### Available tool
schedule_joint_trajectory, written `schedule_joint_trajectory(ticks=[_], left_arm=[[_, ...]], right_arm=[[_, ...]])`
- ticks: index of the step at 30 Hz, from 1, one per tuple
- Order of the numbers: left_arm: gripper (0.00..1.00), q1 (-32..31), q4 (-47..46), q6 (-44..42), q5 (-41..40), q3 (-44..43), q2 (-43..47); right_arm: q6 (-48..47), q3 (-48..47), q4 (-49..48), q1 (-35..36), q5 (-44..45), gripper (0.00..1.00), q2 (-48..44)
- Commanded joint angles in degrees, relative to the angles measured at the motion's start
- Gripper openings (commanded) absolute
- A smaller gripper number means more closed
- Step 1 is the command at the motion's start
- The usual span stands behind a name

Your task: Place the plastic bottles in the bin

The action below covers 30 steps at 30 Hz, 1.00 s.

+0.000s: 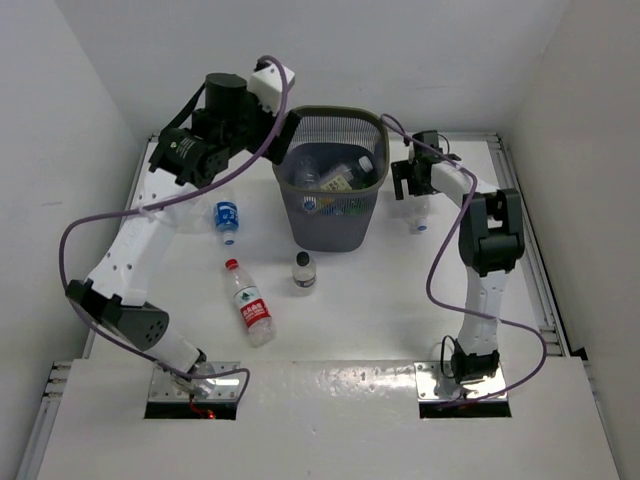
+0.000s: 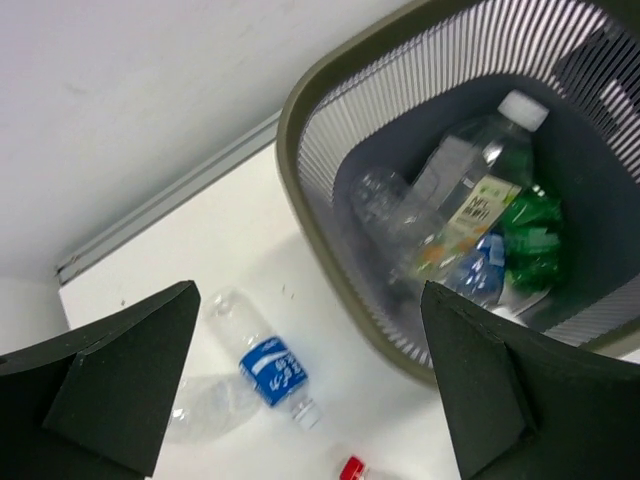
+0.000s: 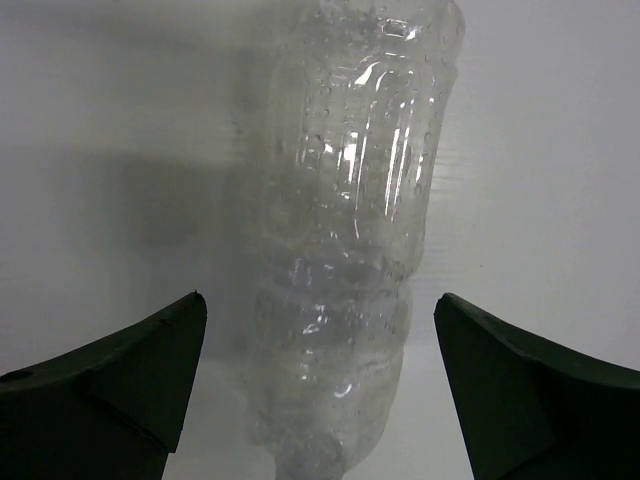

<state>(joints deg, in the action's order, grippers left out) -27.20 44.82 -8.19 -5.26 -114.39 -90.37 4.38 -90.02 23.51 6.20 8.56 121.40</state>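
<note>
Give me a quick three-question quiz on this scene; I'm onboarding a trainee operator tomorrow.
1. True or false: the left pincer is shut on a bottle.
2. What lies between the open fingers of the right pincer? A) a clear unlabelled bottle; B) a red-capped bottle; C) nothing.
3. On which arm's side of the bin does the blue-labelled bottle lie?

Key: 1. False, it is open and empty. 2. A. 3. The left arm's side.
</note>
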Motion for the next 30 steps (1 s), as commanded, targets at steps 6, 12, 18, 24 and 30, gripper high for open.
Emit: schedule_joint_trajectory(ticks=[6,12,18,24,30], left_arm=[[1.0,5.1,-2.4,1.2,-3.5,10.7,7.6],[1.0,8.2,-2.4,2.4,-2.4,14.5,10.6],[1.0,11.8,-3.1,5.1,-6.1,16.5,13.6],[1.0,16.4,-6.0,7.1,-4.3,17.9,17.1],[1.0,21.8,-7.1,13.9,1.2,19.5,17.6]], right_arm=[[-1.0,-6.7,-2.5,-1.4,3.0,0.82,6.2],[-1.3,-10.0,0.7,-1.3,-0.4,0.49,7.2],[-0.8,-10.8,8.7,-2.9,-7.7,0.05,-3.4],[-0.5,-15.0,13.7,-4.3,-13.5,0.0,-20.5],[9.8,-13.0,-0.6,-3.1,-19.0,0.0,-37.8]])
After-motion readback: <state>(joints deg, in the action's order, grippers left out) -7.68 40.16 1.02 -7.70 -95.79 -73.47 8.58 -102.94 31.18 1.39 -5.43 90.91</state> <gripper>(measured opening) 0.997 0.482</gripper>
